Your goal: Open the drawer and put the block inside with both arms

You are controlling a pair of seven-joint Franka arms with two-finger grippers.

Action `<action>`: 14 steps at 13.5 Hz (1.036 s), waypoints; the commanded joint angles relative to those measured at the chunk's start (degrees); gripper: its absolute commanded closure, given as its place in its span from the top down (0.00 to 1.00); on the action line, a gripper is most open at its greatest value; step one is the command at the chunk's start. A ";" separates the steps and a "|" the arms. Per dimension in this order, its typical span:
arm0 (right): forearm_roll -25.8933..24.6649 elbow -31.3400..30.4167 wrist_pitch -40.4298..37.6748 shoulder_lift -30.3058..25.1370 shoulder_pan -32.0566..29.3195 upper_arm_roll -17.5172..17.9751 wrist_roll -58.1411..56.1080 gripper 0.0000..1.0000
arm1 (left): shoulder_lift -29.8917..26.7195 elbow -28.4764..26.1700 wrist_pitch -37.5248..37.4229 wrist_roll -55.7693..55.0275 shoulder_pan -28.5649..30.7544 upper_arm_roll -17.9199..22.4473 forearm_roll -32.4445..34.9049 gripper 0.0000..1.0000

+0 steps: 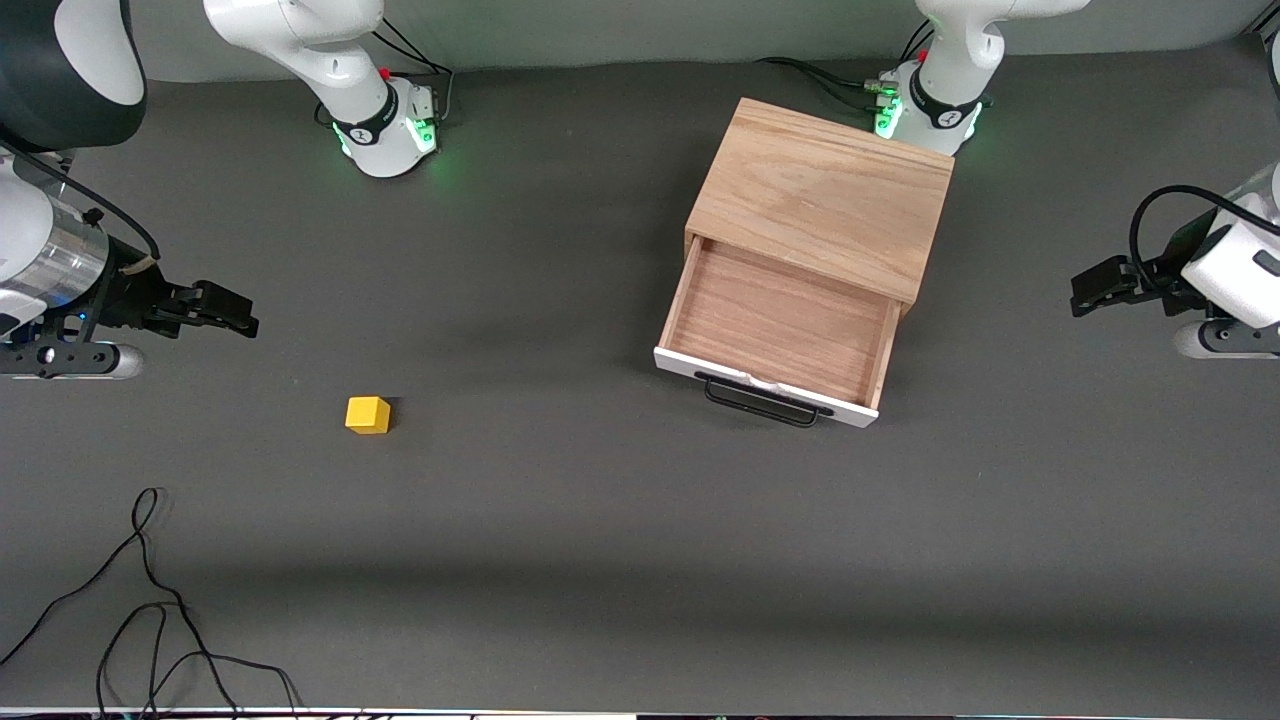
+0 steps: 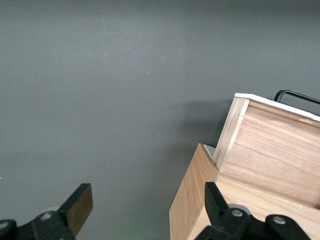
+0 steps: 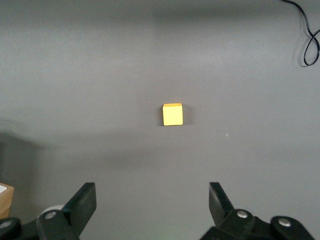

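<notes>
Standing open, drawer [image 1: 775, 325] handle toward front camera | block [image 1: 368, 414] on table | left gripper [image 2: 145, 210], right gripper [image 3: 152, 205] spread, empty

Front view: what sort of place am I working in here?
Probably a robotics lab bench: two white jointed arms on green-lit bases, a dark grey mat-covered table, and loose black cables lying at its edge.

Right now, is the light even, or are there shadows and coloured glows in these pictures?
Front view: soft, even light, a short shadow beside the yellow block, broad dim bands across the table, and green glow at both arm bases. Right wrist view: the block is sharp, lightly shadowed. Left wrist view: a dark shadow beside the open drawer.
</notes>
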 commanded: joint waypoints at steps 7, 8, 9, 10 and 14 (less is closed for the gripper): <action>0.10 0.05 -0.15 -0.35 0.01 -0.40 1.02 1.00 | -1.07 -1.23 0.24 1.91 0.37 -0.01 0.32 1.00; 0.10 0.05 -0.15 -0.43 0.01 -0.40 1.02 1.00 | -0.98 -1.23 0.41 1.91 0.28 -0.01 0.40 1.00; 0.10 0.05 -0.15 -0.35 0.01 -0.40 1.02 1.00 | -1.07 -1.15 0.41 1.91 0.28 -0.09 0.40 1.00; 0.10 0.05 -0.06 -0.35 0.01 -0.49 1.02 1.00 | -1.07 -1.15 0.50 1.91 0.19 -0.09 0.49 1.00; 0.10 0.05 -0.06 -0.17 0.01 -0.40 1.02 1.00 | -0.89 -1.06 1.03 1.91 0.19 -0.09 0.66 1.00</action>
